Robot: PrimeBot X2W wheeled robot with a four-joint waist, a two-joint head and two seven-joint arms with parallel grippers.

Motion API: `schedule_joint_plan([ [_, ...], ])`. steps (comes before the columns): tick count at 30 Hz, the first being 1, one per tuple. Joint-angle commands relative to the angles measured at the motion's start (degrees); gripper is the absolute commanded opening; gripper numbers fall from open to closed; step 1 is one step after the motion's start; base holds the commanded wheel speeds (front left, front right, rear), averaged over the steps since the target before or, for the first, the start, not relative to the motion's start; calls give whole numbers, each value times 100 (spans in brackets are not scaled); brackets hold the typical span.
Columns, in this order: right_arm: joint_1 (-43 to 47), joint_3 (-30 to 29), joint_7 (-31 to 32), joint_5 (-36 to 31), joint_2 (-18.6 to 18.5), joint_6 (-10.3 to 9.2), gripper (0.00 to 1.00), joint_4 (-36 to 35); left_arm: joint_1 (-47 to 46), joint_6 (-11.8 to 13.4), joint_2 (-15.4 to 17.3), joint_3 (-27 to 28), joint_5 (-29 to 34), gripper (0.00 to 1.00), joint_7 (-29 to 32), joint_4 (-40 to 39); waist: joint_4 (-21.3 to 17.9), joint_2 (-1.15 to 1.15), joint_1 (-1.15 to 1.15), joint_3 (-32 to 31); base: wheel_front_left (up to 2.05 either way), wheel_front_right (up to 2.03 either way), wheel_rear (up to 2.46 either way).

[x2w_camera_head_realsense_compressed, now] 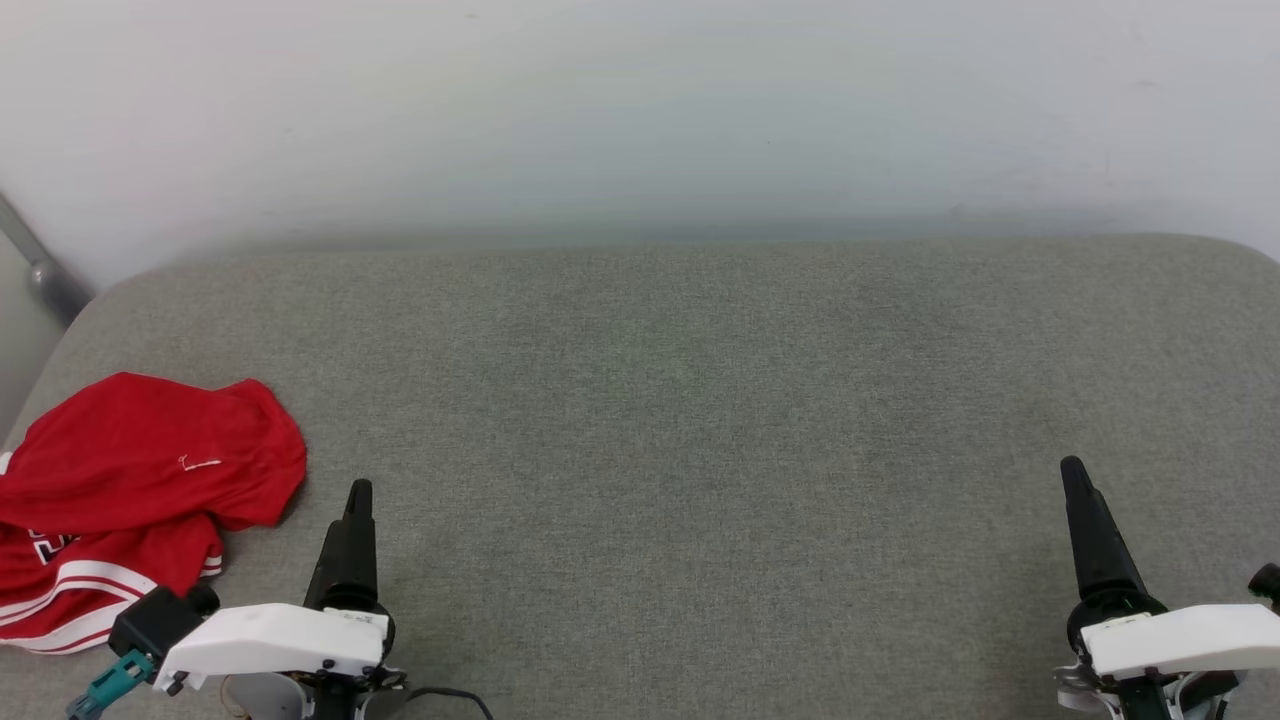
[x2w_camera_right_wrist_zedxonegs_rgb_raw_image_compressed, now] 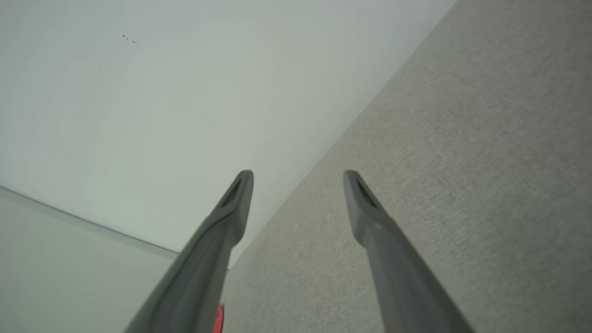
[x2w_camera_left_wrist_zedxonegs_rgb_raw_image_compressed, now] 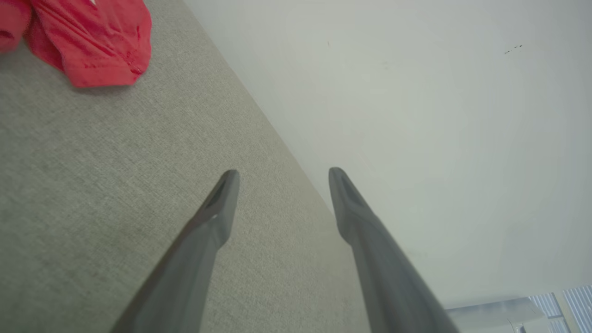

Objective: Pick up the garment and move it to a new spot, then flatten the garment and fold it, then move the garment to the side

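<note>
Garment [x2w_camera_head_realsense_compressed: 130,470] lies crumpled just left of the left gripper [x2w_camera_head_realsense_compressed: 357,492], apart from it; both it and the right gripper [x2w_camera_head_realsense_compressed: 1072,468] point forward low over the grey cushion [x2w_camera_head_realsense_compressed: 700,400], fingers parted, holding nothing

Bright, even, diffuse light casts only faint soft shadows; wrist views look slightly hazy.

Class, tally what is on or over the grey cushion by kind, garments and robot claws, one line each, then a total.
Garments: 1, the shirt
Claws: 2, the left claw and the right claw, both open
Total: 3
</note>
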Motion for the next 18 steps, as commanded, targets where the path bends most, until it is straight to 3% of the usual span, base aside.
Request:
schedule_joint_plan([
  [1, -16, 28, -63, -309, -10, 0, 100, -165, -9, 38, 12, -40, 262, 100, -66, -135, 1, 0, 0, 1, 0, 0, 0],
  [18, 205, 239, -382, -2241, -7, 0, 100, -532, 62, 507, 193, -540, 2060, 100, -381, -234, 9, 0, 0, 19, 0, 0, 0],
])
